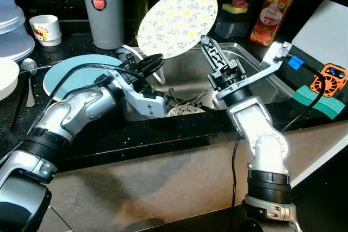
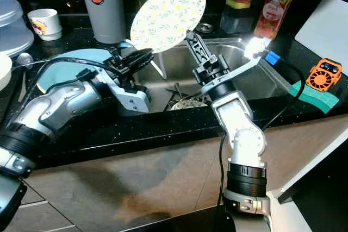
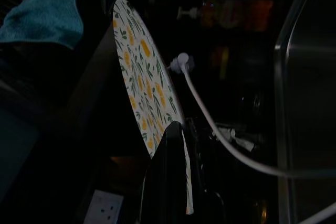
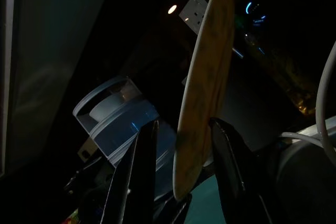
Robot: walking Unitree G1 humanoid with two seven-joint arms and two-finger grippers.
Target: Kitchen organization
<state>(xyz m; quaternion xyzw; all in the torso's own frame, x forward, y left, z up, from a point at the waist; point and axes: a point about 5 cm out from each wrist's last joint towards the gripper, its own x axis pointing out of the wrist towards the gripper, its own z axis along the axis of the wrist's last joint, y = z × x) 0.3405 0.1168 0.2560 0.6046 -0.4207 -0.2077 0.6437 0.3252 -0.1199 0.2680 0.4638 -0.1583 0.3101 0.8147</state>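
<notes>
Two claws hold one floral plate (image 1: 176, 21) upright above the sink (image 1: 255, 71), set in the black worktop (image 1: 163, 137): left claw (image 1: 154, 60) pinches its lower rim, right claw (image 1: 205, 43) straddles its edge, fingers spread. One teal plate (image 1: 65, 73) lies left; one mug (image 1: 47, 29) and one grey canister (image 1: 101, 6) stand at the far edge.

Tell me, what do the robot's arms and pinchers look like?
Both arms are shiny silver with black ribbed rings at the joints and black cables running along them. The left gripper and right gripper each have two long, thin black fingers.

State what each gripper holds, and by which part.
Left gripper grips the floral plate by its lower rim; right gripper straddles the rim, apparently not closed.
</notes>
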